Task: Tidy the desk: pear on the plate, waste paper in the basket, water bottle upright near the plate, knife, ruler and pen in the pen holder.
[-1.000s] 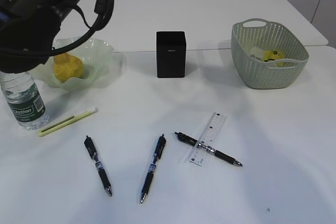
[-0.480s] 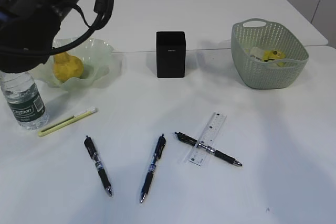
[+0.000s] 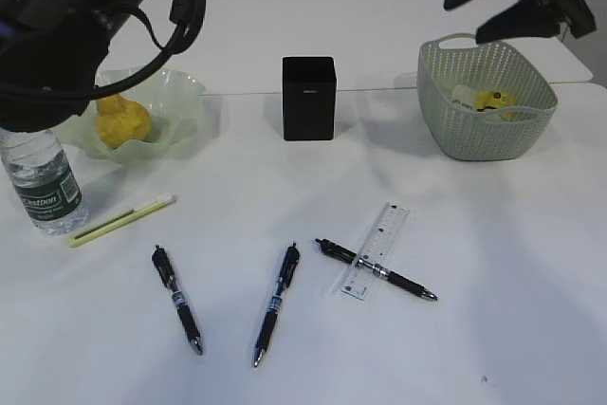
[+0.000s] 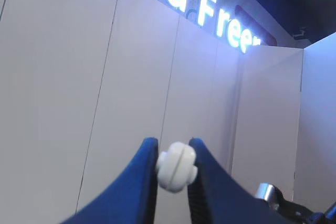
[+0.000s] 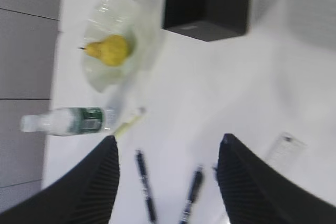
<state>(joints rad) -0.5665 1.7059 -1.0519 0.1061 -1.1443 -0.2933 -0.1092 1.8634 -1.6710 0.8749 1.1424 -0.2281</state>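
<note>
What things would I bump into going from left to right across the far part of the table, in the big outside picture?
Water bottle → pear on the plate → pen holder → basket with the waste paper inside.

Your right gripper [image 3: 517, 2] has come into the exterior view at top right, jaws apart, with the basket [image 3: 474, 135] just below it.

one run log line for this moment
left gripper: shut on small crumpled white thing | right gripper: open, empty | yellow pear: on plate
</note>
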